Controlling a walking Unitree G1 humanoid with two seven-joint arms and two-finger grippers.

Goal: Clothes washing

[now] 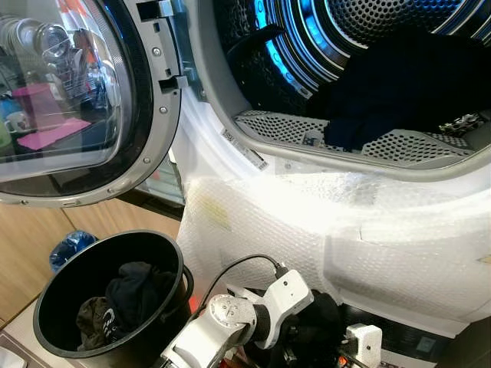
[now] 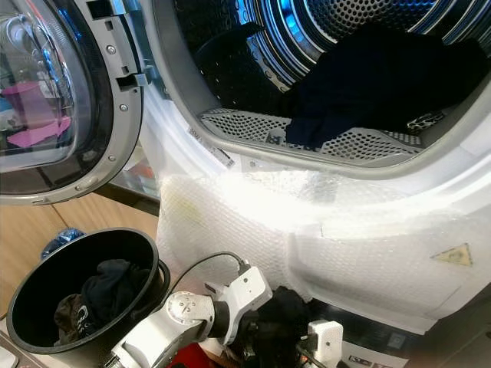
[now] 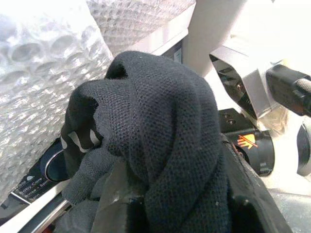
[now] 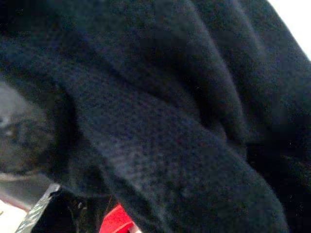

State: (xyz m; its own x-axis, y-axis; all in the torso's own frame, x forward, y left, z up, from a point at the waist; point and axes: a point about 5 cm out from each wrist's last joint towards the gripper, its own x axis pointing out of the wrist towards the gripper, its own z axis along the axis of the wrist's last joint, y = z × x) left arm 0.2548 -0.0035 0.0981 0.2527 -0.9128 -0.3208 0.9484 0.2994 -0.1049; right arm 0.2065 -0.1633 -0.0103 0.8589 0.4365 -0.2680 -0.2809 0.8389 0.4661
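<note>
Left wrist view, knitted black garment (image 3: 160,145), bubble wrap (image 3: 34,73)

One washer (image 1: 399,230), one open door (image 1: 69,100), one black bucket (image 1: 54,322), three dark garments (image 1: 406,84).

Light wooden floor (image 1: 31,245) beneath, brightly lit from above.

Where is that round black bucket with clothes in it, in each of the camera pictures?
Left eye view: black bucket at lower left, under the open washer door.
Right eye view: same bucket at lower left, under the door.
Wrist views: dark cloth.
Shared landmark: the door.
</note>
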